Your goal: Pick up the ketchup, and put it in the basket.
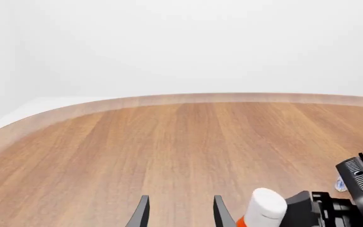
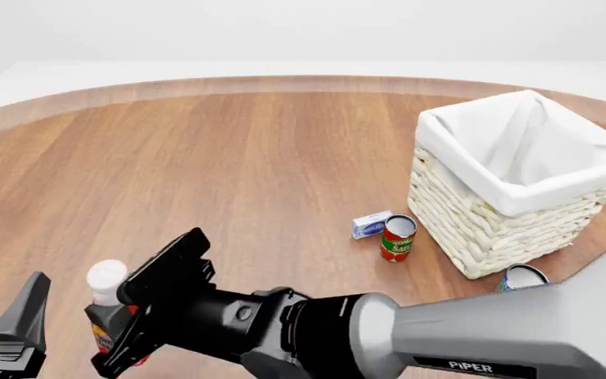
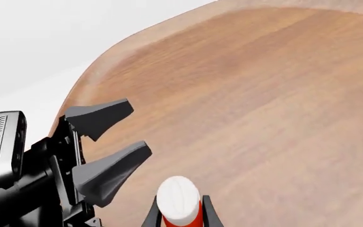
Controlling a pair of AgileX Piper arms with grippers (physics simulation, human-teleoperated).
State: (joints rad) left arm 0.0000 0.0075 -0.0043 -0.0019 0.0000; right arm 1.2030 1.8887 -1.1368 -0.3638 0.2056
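A: Far left, front view. The left gripper (image 2: pixel 9 320) sits at the table's near-left corner, jaws apart, nothing between them. Its own wrist view shows two dark fingers (image 1: pixel 142 213) spread over bare wood.

B: And the ketchup (image 2: pixel 105 304)?

A: Just right of that gripper, near edge of the table (image 2: pixel 230 158). Upright, white cap on top, red body mostly hidden behind the right arm's wrist.

B: Right gripper (image 3: pixel 180 215) on it?

A: Looks so. In the right wrist view the fingers sit close on either side of the red neck, just under the cap. Whether the pads actually touch, can't tell for sure; they flank it tightly. In the front view the fingertips are hidden by the arm's own body.

B: Is the bottle lifted?

A: Can't tell. Its base is out of sight in every view.

B: Moving right?

A: Wide bare wood, then a small white-and-blue box (image 2: pixel 371 224) with a red-and-green can (image 2: pixel 398 238) just beside it, upright, closed top. Both stand just left of the basket (image 2: pixel 492 229).

B: Basket state?

A: Woven, cream, white liner folded over the rim. Right side of the table, well apart from the ketchup. A second can (image 2: pixel 521 277) stands by its near corner, partly hidden by the right arm.
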